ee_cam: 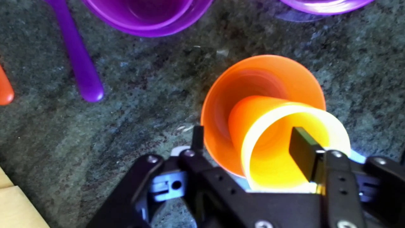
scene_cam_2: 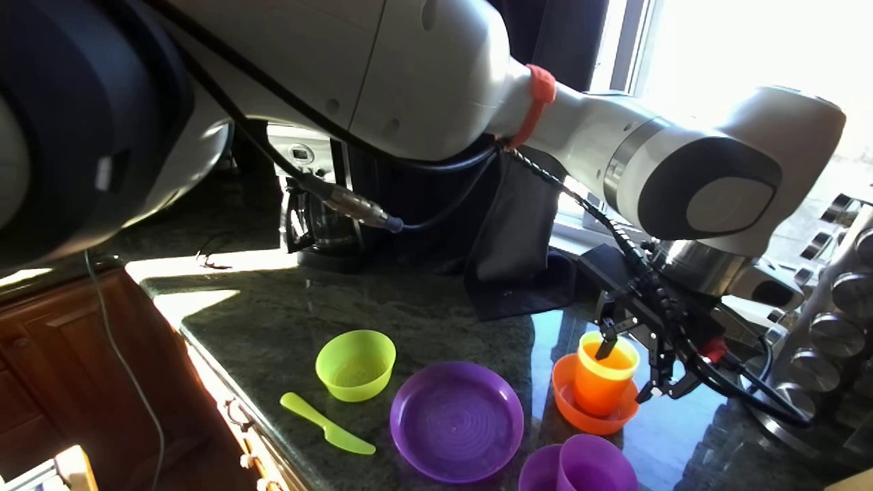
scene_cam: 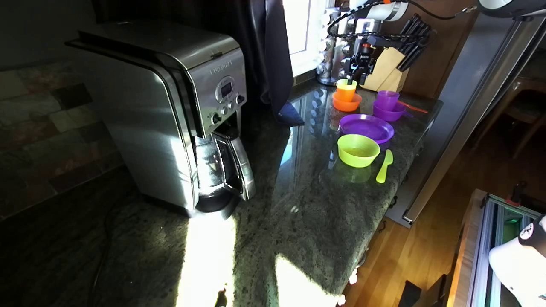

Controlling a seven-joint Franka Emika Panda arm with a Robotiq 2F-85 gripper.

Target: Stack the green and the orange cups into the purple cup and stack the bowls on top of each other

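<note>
The orange cup (scene_cam_2: 599, 394) stands in the orange bowl (scene_cam_2: 563, 389), with the lime rim of the green cup (scene_cam_2: 627, 367) showing at its top, nested inside. My gripper (ee_cam: 249, 136) is open around the near wall of these cups. One fingertip is at or in the green cup's opening, the other outside it; neither closes on the wall. The gripper also shows in an exterior view (scene_cam: 356, 79). The purple cup (scene_cam: 387, 100) stands in the purple bowl (scene_cam: 389, 114); the wrist view cuts both off at the top. The lime green bowl (scene_cam: 358, 157) sits apart, upright.
A purple plate (scene_cam_2: 457, 423) lies between the green bowl and the orange bowl. A green knife (scene_cam_2: 327, 423), a purple utensil (ee_cam: 79, 63) and an orange utensil (scene_cam: 413, 106) lie on the counter. A knife block (scene_cam: 381, 70) and a spice rack (scene_cam: 330, 51) stand near the gripper.
</note>
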